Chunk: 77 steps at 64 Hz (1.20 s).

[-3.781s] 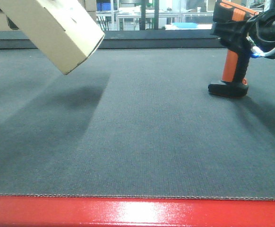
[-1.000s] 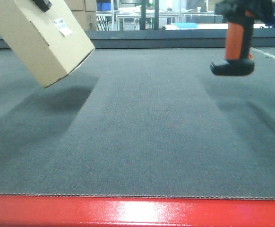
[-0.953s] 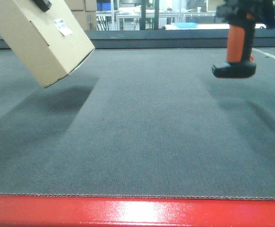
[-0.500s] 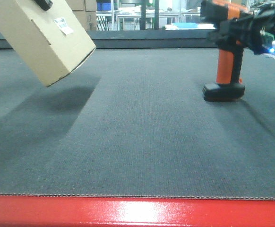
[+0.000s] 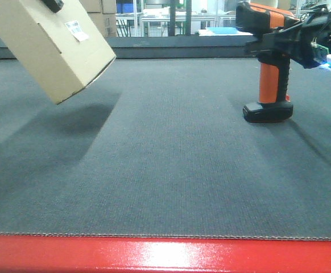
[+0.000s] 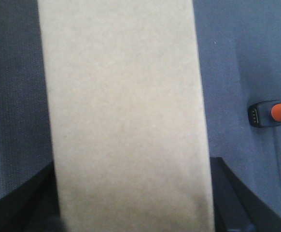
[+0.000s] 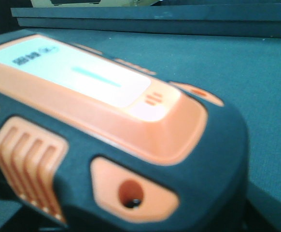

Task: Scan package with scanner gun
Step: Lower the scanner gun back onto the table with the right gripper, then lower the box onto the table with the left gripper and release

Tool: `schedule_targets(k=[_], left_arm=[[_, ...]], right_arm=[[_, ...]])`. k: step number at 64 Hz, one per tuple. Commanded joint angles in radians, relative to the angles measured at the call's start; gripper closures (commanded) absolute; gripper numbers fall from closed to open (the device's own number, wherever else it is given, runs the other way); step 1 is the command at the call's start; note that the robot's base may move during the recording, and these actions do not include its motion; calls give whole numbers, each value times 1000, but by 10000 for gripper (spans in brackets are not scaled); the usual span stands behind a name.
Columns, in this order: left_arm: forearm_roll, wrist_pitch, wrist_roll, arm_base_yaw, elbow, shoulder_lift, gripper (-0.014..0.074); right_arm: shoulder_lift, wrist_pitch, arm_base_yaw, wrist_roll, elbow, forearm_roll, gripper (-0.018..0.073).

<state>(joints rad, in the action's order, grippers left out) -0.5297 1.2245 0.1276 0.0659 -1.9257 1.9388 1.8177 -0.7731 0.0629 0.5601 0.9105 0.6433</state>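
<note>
Box held up in the upper left of the frame, scanner standing at the upper right.

The left gripper (image 5: 52, 4) has its fingers closed on the package (image 5: 52, 48) and holds it tilted, clear of the grey mat (image 5: 171, 159), with its shadow on the mat beneath; only one black finger shows, at the box's top edge. The small white barcode label (image 5: 76, 31) sits on the upper face, toward the middle of the frame. Well apart from it, the scanner gun (image 5: 269, 79) stands upright with its flat black base down on the mat, or just off it. The right gripper (image 5: 293, 41) is clamped around its black and orange head. A red edge (image 5: 165, 255) runs along the bottom of the frame.
</note>
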Motion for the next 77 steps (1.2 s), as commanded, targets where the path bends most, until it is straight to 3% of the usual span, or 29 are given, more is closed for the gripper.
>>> schedule_targets(k=[1, 6, 16, 20, 26, 55, 77], left_arm=[[-25, -3, 3, -2, -2, -17, 708], [-25, -3, 3, -2, -2, -17, 708], [-25, -3, 3, -2, -2, -17, 708], [-25, -3, 3, -2, -2, -17, 708], [-25, -3, 3, -2, -2, -17, 708], [-25, -3, 3, -2, -2, -17, 708], [-25, -3, 3, -2, -2, -17, 708]], right_arm=[[-4, -43, -4, -5, 6, 9, 690], [-4, -43, -4, -5, 6, 9, 559], [-4, -35, -4, -3, 6, 9, 188], [-4, -15, -4, -3, 6, 9, 91], [-4, 14, -4, -3, 6, 9, 22], [-28, 126, -4, -1, 6, 5, 6], [-113, 291, -4, 88, -6, 16, 6]])
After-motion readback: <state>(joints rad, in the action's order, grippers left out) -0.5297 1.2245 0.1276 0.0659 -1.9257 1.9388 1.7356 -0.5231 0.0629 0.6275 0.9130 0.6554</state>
